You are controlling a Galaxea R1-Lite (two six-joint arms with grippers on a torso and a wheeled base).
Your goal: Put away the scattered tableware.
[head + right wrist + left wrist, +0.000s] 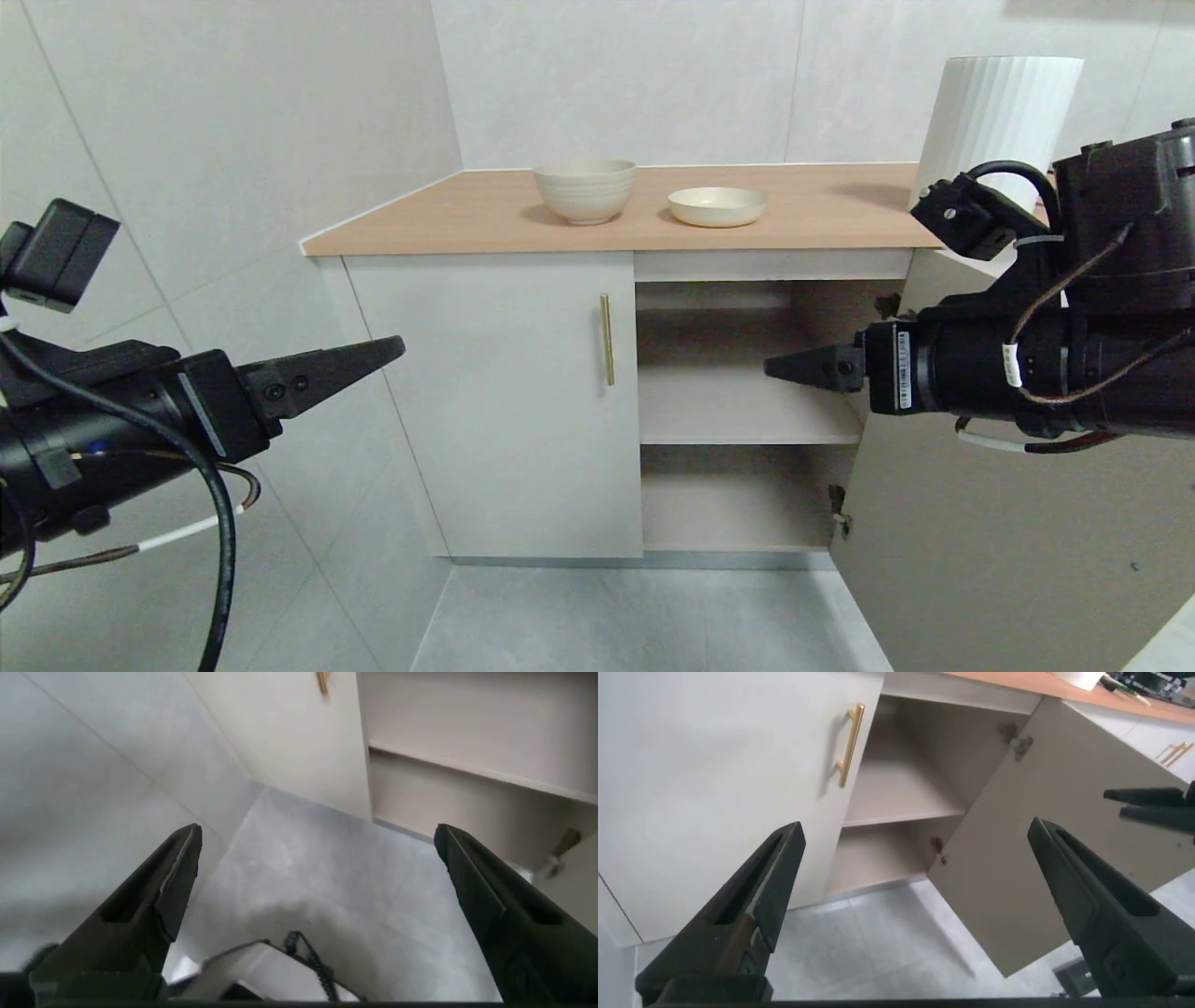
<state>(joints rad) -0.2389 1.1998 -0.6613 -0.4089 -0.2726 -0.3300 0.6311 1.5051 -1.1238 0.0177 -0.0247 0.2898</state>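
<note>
Tableware counts two pieces, one bowl and one shallow dish, both cream and both upright on the wooden countertop. The bowl is deep with faint ribbed rings. The dish is low and smooth and sits near the bowl at its 3 o'clock, not touching it.

Neither piece is between any jaws. In the head view the left gripper hangs well below the counter edge, with the bowl between its 1 and 2 o'clock. The right gripper sits in front of the open cabinet bay, with the dish near its 11 o'clock. The wrist views show both sets of jaws spread wide and holding nothing.

One white ribbed vase stands well apart from the dish, toward its 2 to 3 o'clock. Below, one cabinet door with a brass handle is closed. The other door stands open, showing one shelf.
</note>
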